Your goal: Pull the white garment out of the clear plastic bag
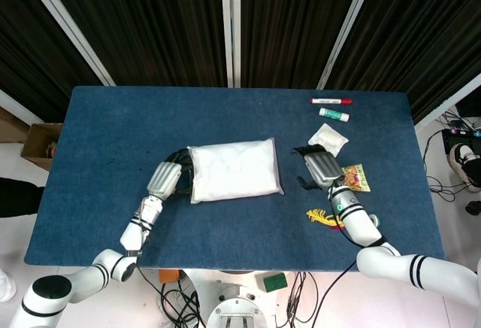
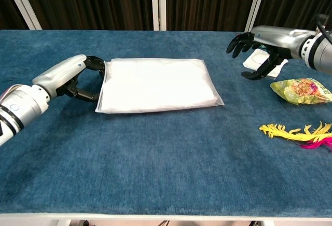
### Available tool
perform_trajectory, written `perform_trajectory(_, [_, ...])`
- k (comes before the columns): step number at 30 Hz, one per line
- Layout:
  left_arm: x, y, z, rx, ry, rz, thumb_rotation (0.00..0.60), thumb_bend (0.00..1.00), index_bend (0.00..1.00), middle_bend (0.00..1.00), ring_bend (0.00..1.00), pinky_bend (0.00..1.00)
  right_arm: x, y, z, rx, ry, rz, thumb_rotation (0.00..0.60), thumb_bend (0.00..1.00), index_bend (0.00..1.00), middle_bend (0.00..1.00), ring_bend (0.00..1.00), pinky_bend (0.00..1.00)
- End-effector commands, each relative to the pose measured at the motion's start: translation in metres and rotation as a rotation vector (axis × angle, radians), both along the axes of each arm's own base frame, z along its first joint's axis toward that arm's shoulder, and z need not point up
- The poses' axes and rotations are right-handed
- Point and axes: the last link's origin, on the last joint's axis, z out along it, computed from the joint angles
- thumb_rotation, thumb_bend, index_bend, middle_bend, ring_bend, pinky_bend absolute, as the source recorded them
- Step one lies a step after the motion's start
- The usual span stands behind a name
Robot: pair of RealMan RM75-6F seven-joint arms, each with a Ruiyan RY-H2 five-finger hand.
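Note:
A clear plastic bag [image 1: 234, 170] [image 2: 155, 85] with the folded white garment inside lies flat in the middle of the blue table [image 1: 113, 132]. My left hand [image 1: 167, 177] [image 2: 72, 73] is at the bag's left end, its dark fingers curled around that edge and gripping it. My right hand [image 1: 319, 168] [image 2: 259, 42] hovers to the right of the bag, a short gap away, fingers spread and holding nothing. The garment is wholly inside the bag.
Just behind my right hand lies a small white packet [image 1: 328, 139] [image 2: 262, 60]. A snack pouch [image 1: 357, 177] [image 2: 300, 90] and a yellow feather [image 1: 323, 216] [image 2: 295, 132] lie at the right front. At the back right are a red marker [image 1: 331, 101] and a green-white tube [image 1: 334, 114].

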Motion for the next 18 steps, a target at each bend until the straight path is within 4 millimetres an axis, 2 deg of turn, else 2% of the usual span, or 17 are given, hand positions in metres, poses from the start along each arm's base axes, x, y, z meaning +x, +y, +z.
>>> perform_trajectory(1, [-0.002,-0.005,0.001,-0.006,0.008,0.005,0.6,0.61,0.78,0.3,0.09,0.16,0.004,0.011,-0.014,0.034,-0.013,-0.005,0.6,0.25,0.26,0.28,0.13,0.15])
perform_trajectory(4, [0.001,-0.008,-0.001,-0.014,0.002,0.005,0.6,0.61,0.78,0.3,0.09,0.16,0.008,0.02,-0.028,0.024,-0.018,-0.012,0.6,0.21,0.34,0.32,0.13,0.15])
perform_trajectory(11, [0.007,-0.015,-0.004,-0.032,0.002,-0.007,0.6,0.61,0.79,0.3,0.09,0.16,0.007,0.024,-0.045,-0.049,-0.007,-0.08,0.6,0.21,0.47,0.37,0.14,0.15])
perform_trajectory(15, [0.009,-0.017,-0.005,-0.038,0.0,-0.007,0.6,0.61,0.79,0.3,0.09,0.16,0.004,0.025,-0.051,-0.076,0.005,-0.111,0.6,0.24,0.55,0.39,0.14,0.15])
perform_trajectory(18, [0.009,-0.017,-0.006,-0.041,0.003,-0.008,0.6,0.61,0.79,0.3,0.09,0.16,0.001,0.026,-0.057,-0.07,0.0,-0.137,0.6,0.27,0.56,0.39,0.14,0.15])
